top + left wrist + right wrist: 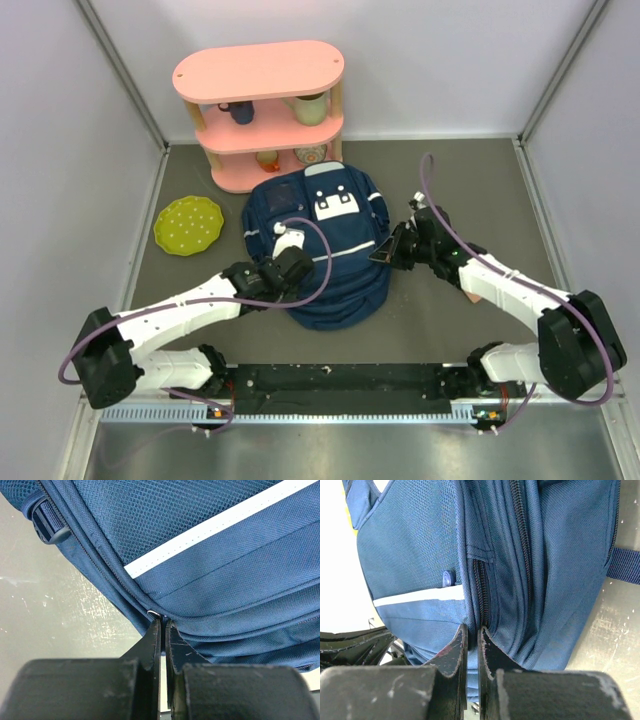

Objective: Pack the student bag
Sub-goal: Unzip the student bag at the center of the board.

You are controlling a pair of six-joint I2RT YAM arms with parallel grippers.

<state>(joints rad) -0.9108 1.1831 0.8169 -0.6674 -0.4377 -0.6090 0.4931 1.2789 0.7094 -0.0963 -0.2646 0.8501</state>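
**A:** What's nearest the arms?
**B:** The left gripper point(161, 622), jaws pressed together at the zipper seam on the student bag's point(340, 285) left edge. A small metal ring point(153, 613) sits at the tips. I can't tell whether it's pinched.
**A:** And opposite?
**B:** The right gripper point(471, 629), jaws closed too, tips against a zipper point(481, 587) on the bag's right side.
**A:** Where's the bag?
**B:** Lying mid-table point(440, 190) between both grippers, white patch point(332, 203) facing up.
**A:** Farther out?
**B:** A yellow-green plate point(188, 224) lies left of the bag, apart from it. A pink shelf point(260, 75) stands just behind the bag, with a dark mug point(240, 110) on it.
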